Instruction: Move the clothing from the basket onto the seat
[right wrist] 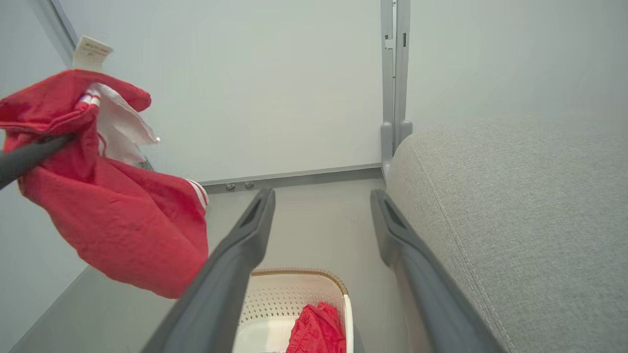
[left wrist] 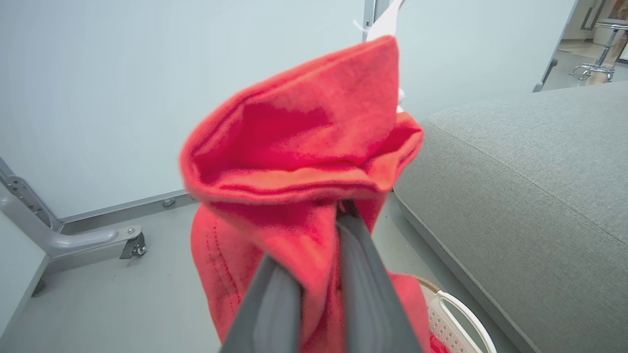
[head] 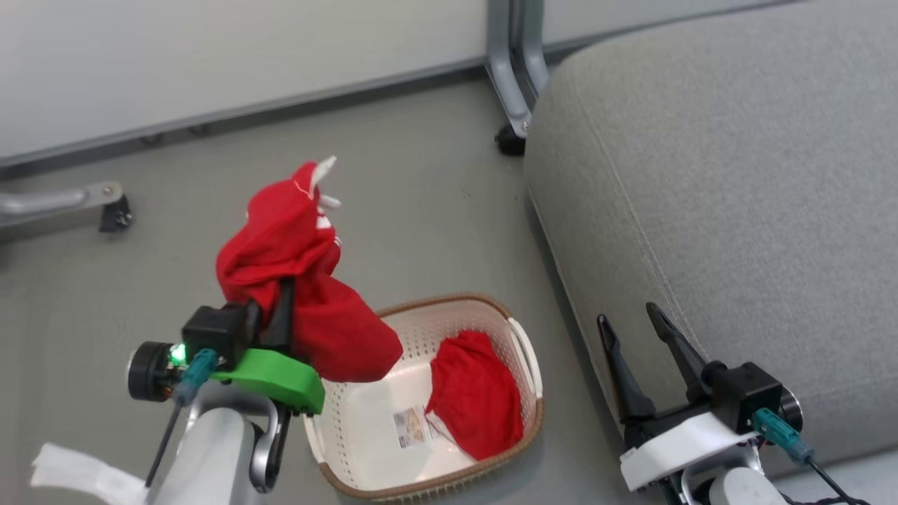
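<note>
My left gripper (head: 280, 291) is shut on a red garment (head: 298, 280) of the clothing, holding it in the air above the basket's left end. In the left wrist view the red garment (left wrist: 299, 166) drapes over the fingers (left wrist: 363, 274) and hides the tips. A second red garment (head: 477, 393) lies inside the cream basket (head: 526, 351) on the floor, beside a paper sticker (head: 415, 426). The grey seat (head: 715, 175) stands to the right. My right gripper (head: 631, 319) is open, empty, beside the seat's edge. In the right wrist view the held garment (right wrist: 113, 215) hangs at left above the basket (right wrist: 294, 294).
A grey metal frame leg with a castor (head: 511, 137) stands on the floor behind the seat's corner. Another frame foot (head: 105, 203) lies at the far left. A pale wall panel (head: 210, 56) runs along the back. Open grey floor (head: 435, 210) stretches between basket and wall.
</note>
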Controlling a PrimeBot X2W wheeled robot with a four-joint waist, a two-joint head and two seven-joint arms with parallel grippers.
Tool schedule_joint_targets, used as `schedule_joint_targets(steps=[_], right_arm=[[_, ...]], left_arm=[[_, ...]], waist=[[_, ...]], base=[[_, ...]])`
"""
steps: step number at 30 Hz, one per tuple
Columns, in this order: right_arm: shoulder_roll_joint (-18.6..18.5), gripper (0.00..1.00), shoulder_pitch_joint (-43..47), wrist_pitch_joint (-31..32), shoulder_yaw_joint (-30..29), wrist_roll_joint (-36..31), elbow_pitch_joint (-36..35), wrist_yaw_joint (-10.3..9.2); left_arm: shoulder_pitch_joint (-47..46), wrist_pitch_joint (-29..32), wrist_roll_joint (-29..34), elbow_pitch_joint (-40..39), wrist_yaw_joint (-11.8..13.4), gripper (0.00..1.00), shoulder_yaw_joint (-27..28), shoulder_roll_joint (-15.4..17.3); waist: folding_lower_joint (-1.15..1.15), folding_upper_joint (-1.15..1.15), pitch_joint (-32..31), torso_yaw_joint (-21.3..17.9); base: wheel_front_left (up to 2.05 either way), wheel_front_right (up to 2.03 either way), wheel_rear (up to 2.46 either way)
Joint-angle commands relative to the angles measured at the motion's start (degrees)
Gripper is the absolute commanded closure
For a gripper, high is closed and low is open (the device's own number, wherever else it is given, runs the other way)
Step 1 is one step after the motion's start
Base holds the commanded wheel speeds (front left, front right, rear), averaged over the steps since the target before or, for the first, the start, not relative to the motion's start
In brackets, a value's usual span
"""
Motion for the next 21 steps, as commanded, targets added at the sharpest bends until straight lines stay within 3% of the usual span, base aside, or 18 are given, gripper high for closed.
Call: schedule_joint_targets(steps=[1, 11, 16, 21], right_arm=[[-0.30, 0.00, 1.09, -0.18, 0.05, -0.19, -0.24, 0.00], [-0.43, 0.00, 1.66, -0.18, 0.97, -0.16, -0.80, 0.00], [-0.20, 0.00, 1.94, -0.18, 0.91, 0.06, -1.08, 0.00], [-0.23, 0.00, 2.75, -0.18, 1.18, -0.17, -0.73, 0.00]], left_arm=[[1.73, -0.05, -0.44, -3.48, -0.52, 1.00, 1.37, -0.54], [8.64, -0.05, -4.06, -26.87, -2.80, 1.00, 12.12, -3.06], [9.92, -0.03, -8.47, -36.27, -4.06, 1.00, 10.80, -3.12], [9.42, -0.02, -11.28, -39.84, -4.71, 1.00, 5.71, -3.08]], waist=[[0.01, 0.00, -5.35, 4.03], [0.01, 0.00, -7.67, 3.36], [0.01, 0.00, -7.73, 3.02], [0.01, 0.00, -8.10, 2.98]], base=[[0.00, 0.00, 0.00], [0.00, 0.00, 0.00], [0.00, 0.00, 0.00], [0.00, 0.00, 0.00]])
